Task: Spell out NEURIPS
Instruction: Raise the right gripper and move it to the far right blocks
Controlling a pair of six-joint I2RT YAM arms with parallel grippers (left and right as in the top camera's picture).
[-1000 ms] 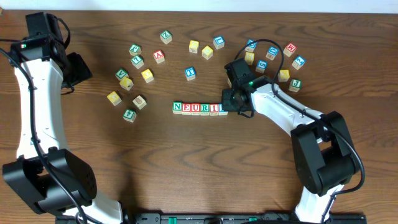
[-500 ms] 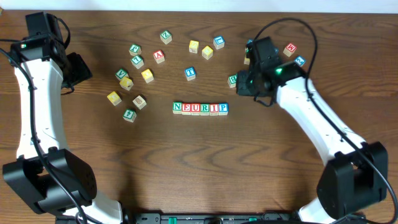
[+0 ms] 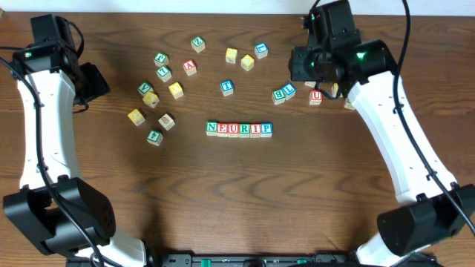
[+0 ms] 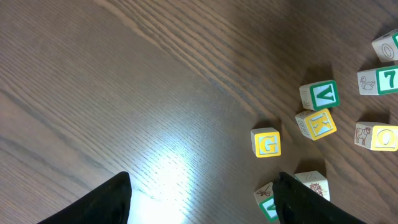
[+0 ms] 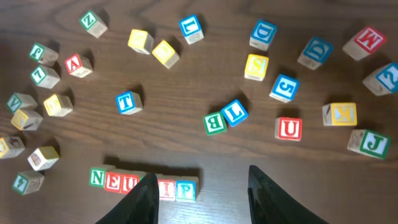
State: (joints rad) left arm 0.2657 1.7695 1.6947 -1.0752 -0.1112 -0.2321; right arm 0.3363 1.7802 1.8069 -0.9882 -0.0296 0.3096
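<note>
- The left gripper (image 4: 199, 186) is hanging over a bare part of the table (image 4: 124, 74) at the far left. Its fingers (image 4: 115, 199) are standing wide apart and gripping nothing.
- In the left wrist view, a yellow G cube (image 4: 267, 143), a yellow K cube (image 4: 317, 123) and a green V cube (image 4: 320, 95) are lying to the right of that gripper. The K is sitting just beside the V.
- The row of 6 cubes (image 3: 239, 129) is lying in the middle of the table, reading N, E, U, R, I, P. Each cube is touching its neighbour, and the row is well apart from both grippers.
- A blue T cube (image 3: 227, 87) is sitting alone behind the row.
- A green B cube (image 5: 215, 122) and a blue L cube (image 5: 235, 112) are touching each other, to the right of the row and farther back.
- A red U cube (image 5: 288, 129) is lying to the right of that pair.
- The yellow S cube (image 5: 256, 66) is lying loose beyond the B and L pair, well apart from the row.
- The right gripper (image 5: 202, 177) is hovering well above the scattered cubes at the far right, with its fingers parted and holding nothing. In its wrist view the row is showing at the lower edge, the left finger is covering part of it, and the P end is appearing between the 2 fingers.
</note>
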